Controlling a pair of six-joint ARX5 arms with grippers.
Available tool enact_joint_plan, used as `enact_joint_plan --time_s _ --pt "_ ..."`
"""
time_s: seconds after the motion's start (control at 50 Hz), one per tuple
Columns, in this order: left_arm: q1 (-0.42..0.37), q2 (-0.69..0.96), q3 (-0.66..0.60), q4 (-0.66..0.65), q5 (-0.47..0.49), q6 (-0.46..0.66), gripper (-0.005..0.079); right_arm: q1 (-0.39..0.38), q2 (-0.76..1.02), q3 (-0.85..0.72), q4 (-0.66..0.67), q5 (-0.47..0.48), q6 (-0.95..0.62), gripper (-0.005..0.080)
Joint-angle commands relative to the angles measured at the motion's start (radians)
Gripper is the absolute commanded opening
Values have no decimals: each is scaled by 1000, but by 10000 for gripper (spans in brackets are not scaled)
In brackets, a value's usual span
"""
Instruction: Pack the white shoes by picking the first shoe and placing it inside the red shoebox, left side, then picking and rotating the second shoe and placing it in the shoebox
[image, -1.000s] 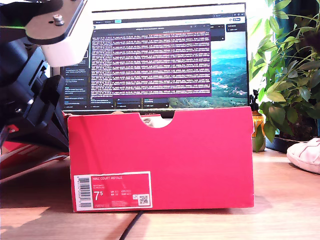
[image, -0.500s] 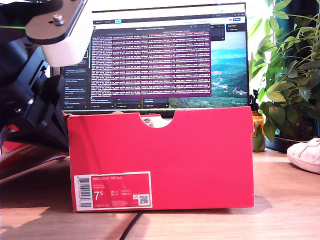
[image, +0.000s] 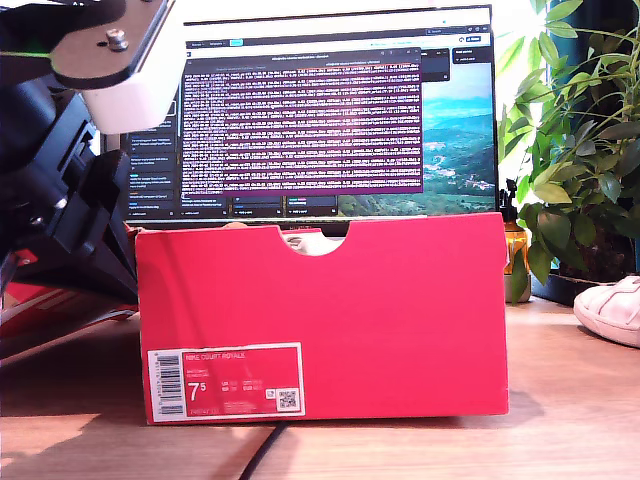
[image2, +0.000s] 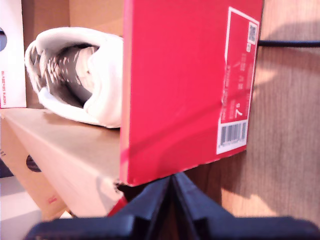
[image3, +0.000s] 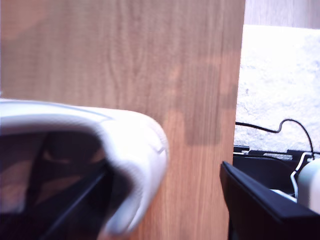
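One white shoe (image2: 80, 75) lies inside the red shoebox (image: 320, 315); the other shoe (image3: 100, 165) sits on the wooden table (image3: 150, 60), and we see one finger (image3: 65, 210) of my second gripper inside its opening, the other outside. My first gripper (image2: 172, 200) is closed, empty, beside the box.

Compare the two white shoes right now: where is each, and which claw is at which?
The first shoe lies inside the red shoebox; the second shoe sits outside on the table, at the exterior view's right. My first claw is shut, off the first shoe; my second claw has one finger inside the second shoe's opening. Both are white.
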Motion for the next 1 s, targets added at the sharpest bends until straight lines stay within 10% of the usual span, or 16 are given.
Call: enact_joint_plan --time_s 0.0,0.18,0.32,0.52,0.98 --pt "-1 4 5 20 13 -6 -16 -8 11 -45 37 -10 27 548" --pt "-1 4 5 20 13 -6 -16 -23 11 -145 161 -19 98 360" --pt "-1 4 5 20 14 -6 -16 -39 11 -175 185 -21 156 -25" --pt "-1 4 5 20 18 -6 -16 -56 11 -154 200 -2 103 -13" --pt "-1 4 5 20 39 -6 -16 -65 9 251 101 27 -1209 -13"
